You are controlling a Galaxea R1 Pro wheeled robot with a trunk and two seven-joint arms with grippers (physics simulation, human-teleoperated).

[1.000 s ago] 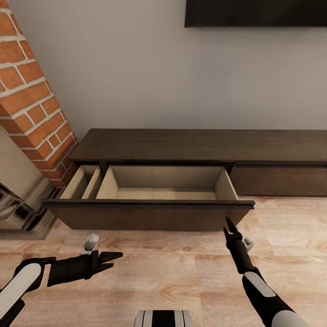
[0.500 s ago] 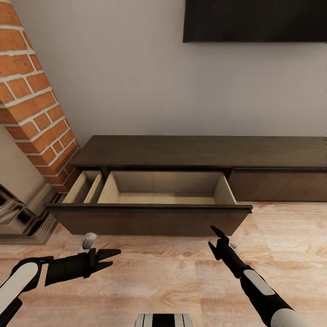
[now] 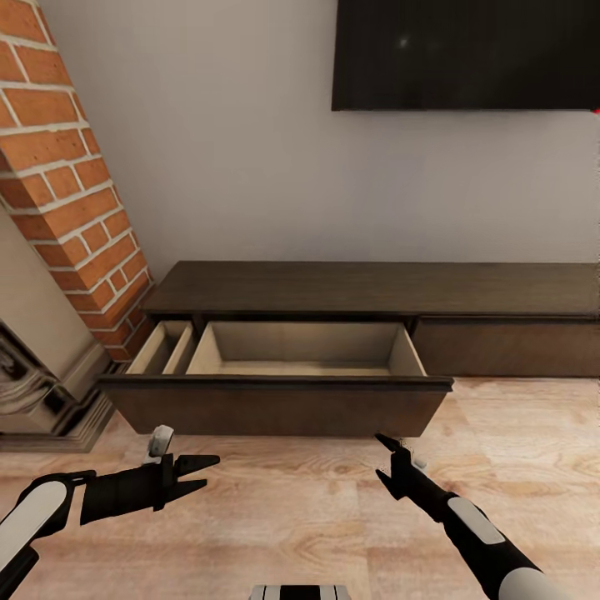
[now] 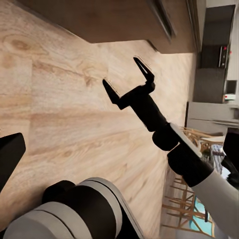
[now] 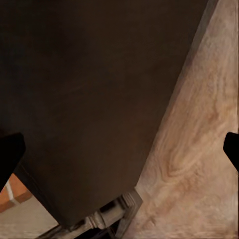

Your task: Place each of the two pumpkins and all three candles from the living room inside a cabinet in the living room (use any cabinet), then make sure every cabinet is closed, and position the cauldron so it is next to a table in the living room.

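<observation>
1. Cabinet [image 3: 367, 287]: long low dark-brown unit against the far grey wall [image 3: 233, 167], running off the right edge of the head view. Top surface bare.
2. Drawer [image 3: 275, 404], left section: pulled out toward the robot, wide dark front facing near. Two pale beige compartments visible inside, a narrow one at left [image 3: 162, 350] and a wide one at centre [image 3: 304, 350]. Both show only bare beige floor and walls.
3. Right drawer front [image 3: 508, 346]: flush w/ the cabinet body, shut.
4. Left gripper [image 3: 204, 471]: low over the wood floor [image 3: 292, 508], near-left of the open drawer front, pointing right. Fingers parted, nothing between them. Not touching the drawer.
5. Right gripper [image 3: 385, 457]: just near of the drawer front's right end, pointing up-left toward it. Jaws spread, empty. In the left wrist view the same gripper [image 4: 128, 74] shows both black fingers clearly apart w/ floor behind.
6. Right wrist view: dark drawer front [image 5: 89, 99] close up, floor plank beside it; the two black fingertips [image 5: 10, 154] sit at opposite edges, wide apart.
7. Surroundings: brick chimney column [image 3: 71, 183] at far left, stone fireplace base [image 3: 50, 408] below it, black TV screen [image 3: 467, 54] on the wall above the cabinet's right part.
8. Left wrist view, bkgd: dining chairs [image 4: 184, 199] and a dark tall unit [image 4: 214, 50], well apart from the cabinet.
</observation>
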